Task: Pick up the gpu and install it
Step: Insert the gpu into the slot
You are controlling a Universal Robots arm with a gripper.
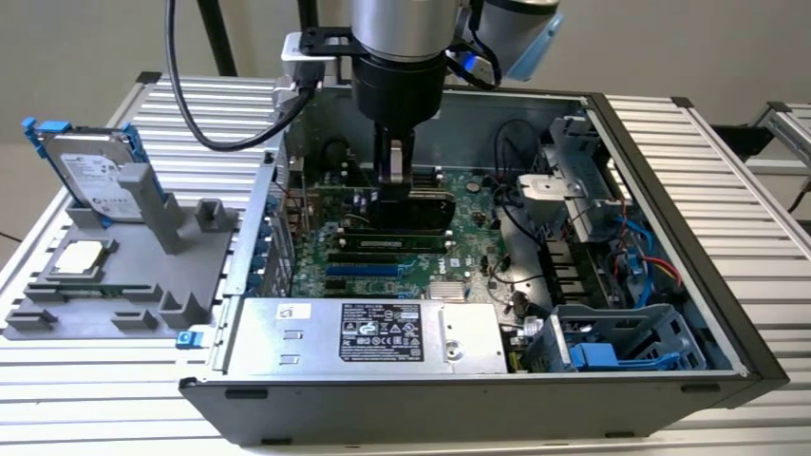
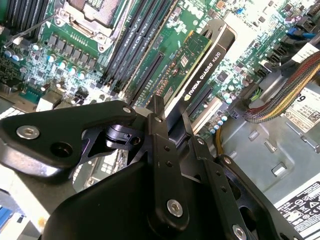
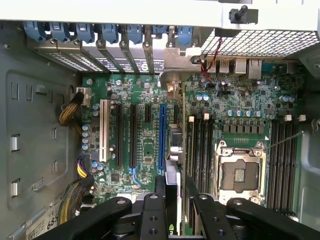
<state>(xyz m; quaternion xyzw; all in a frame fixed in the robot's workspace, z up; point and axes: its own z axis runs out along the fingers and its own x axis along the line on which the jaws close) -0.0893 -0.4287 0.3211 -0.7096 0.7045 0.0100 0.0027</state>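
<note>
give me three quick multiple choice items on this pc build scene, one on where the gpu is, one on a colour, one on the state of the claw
1. Where is the gpu?
A. on the grey holder outside the case
B. inside the open computer case, over the motherboard
C. on top of the power supply

2. What colour is the trim on the hard drive standing in the grey holder?
A. red
B. yellow
C. blue

3. What is the claw doing?
A. shut on the gpu
B. wide open above the hard drive
C. shut on the CPU chip

Answers:
1 B, the exterior view shows the black card held upright among the slots inside the case.
2 C, blue clips frame the drive's top edge.
3 A, in the second wrist view the claw's fingers close on the card's edge.
</note>
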